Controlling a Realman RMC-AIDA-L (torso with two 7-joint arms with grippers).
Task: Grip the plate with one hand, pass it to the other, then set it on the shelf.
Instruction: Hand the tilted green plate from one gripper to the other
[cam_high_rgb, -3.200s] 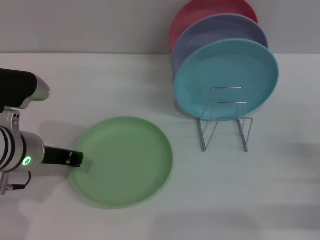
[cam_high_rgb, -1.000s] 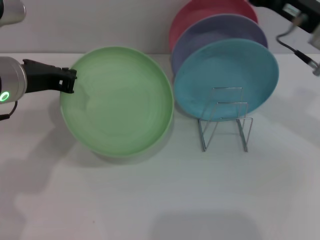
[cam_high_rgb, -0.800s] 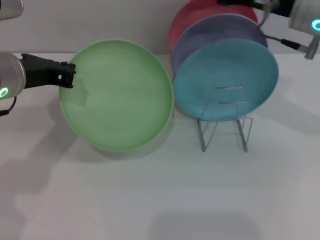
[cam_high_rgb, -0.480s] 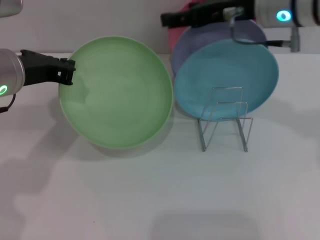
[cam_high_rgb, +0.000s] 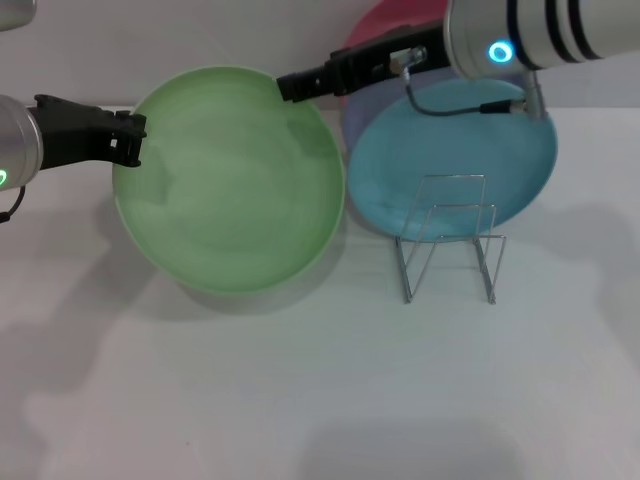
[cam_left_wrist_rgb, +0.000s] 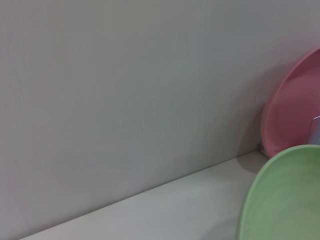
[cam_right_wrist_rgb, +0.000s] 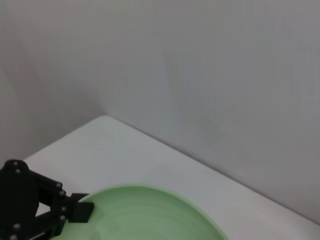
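Note:
The light green plate (cam_high_rgb: 232, 185) is held up off the white table, tilted toward me. My left gripper (cam_high_rgb: 130, 140) is shut on its left rim. My right gripper (cam_high_rgb: 288, 88) reaches in from the right, with its tip at the plate's upper right rim. The plate also shows in the left wrist view (cam_left_wrist_rgb: 285, 195) and in the right wrist view (cam_right_wrist_rgb: 150, 215), where the left gripper (cam_right_wrist_rgb: 75, 212) clamps its edge. The silver wire shelf (cam_high_rgb: 450, 240) stands to the right of the plate.
A turquoise-blue plate (cam_high_rgb: 450, 160), a lavender plate (cam_high_rgb: 365, 110) and a pink plate (cam_high_rgb: 385, 25) lean one behind another at the back of the shelf, against the grey wall. The right arm's cable (cam_high_rgb: 470, 108) hangs over the blue plate.
The left gripper lifted the green plate off the table and holds it up. The right arm came in from the upper right and moved left until its tip reached the plate's upper right rim.

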